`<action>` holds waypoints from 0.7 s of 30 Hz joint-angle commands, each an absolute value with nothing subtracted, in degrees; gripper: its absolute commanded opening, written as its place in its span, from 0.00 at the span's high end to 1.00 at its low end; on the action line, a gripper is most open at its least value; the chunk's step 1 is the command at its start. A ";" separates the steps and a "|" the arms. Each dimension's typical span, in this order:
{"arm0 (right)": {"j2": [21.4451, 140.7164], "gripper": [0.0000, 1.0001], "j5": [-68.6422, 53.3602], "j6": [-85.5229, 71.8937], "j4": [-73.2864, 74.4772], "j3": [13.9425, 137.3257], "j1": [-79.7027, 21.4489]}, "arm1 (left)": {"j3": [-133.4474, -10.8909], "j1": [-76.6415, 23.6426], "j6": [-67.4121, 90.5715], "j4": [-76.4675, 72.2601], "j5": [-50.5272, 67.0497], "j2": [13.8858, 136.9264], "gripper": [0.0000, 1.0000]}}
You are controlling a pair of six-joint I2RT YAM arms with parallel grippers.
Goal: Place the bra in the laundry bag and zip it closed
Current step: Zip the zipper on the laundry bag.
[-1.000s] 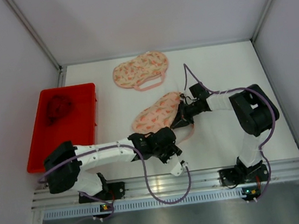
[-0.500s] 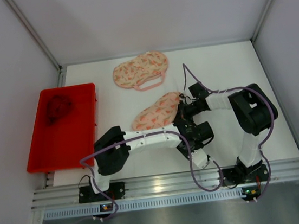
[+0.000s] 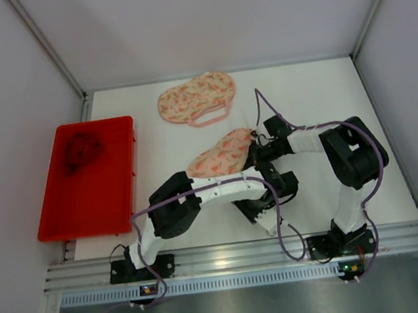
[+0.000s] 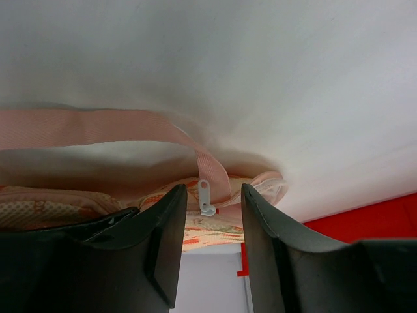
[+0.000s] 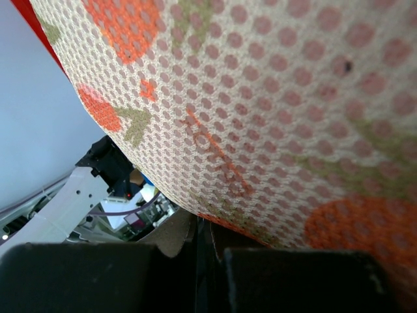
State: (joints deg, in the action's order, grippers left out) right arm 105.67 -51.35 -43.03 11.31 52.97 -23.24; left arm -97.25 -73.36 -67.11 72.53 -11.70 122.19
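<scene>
Tabletop point(image 3: 325, 104), white between pale walls point(image 3: 2, 90), bears laundry bag point(image 3: 217, 159), red tray point(image 3: 79, 126).

Overhead view looking down on desk point(image 3: 324, 96), wrist views close behind left gripper point(image 4: 212, 215) and right gripper point(image 5: 203, 251), both facing laundry bag point(image 5: 260, 98) just ahead.

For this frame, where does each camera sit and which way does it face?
Top external: above and behind the bases, looking down at the table, red tray, near laundry bag and far laundry bag; left arm and right arm show whole.
Left wrist: low, facing the near laundry bag's zipper pull, framed by the open left gripper.
Right wrist: against the bag's mesh; right gripper shut on it.
Shared: all three show the near laundry bag.
</scene>
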 commanded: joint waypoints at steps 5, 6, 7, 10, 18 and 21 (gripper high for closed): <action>105.56 1.00 -51.33 -42.10 11.78 54.49 -23.55 | -101.25 -71.46 -67.41 78.40 -13.88 124.89 0.56; 105.82 1.00 -51.33 -42.10 11.86 54.58 -23.55 | -101.25 -71.37 -67.67 78.40 -14.06 125.07 0.56; 105.82 1.00 -51.50 -42.19 11.78 54.75 -23.47 | -101.25 -71.28 -67.85 78.40 -14.32 125.42 0.56; 105.82 1.00 -51.50 -42.19 11.78 54.76 -23.38 | -101.25 -70.67 -68.20 78.40 -14.94 126.21 0.58; 105.73 1.00 -51.68 -42.10 11.95 54.40 -23.20 | -100.99 -70.14 -68.47 78.31 -15.47 127.18 0.71; 105.56 1.00 -51.77 -42.10 11.95 54.40 -23.12 | -100.46 -69.87 -68.55 78.31 -15.56 127.35 0.77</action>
State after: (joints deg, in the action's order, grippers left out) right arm 105.67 -51.27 -43.00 11.42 52.97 -23.20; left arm -99.50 -70.37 -67.57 74.61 -14.50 127.37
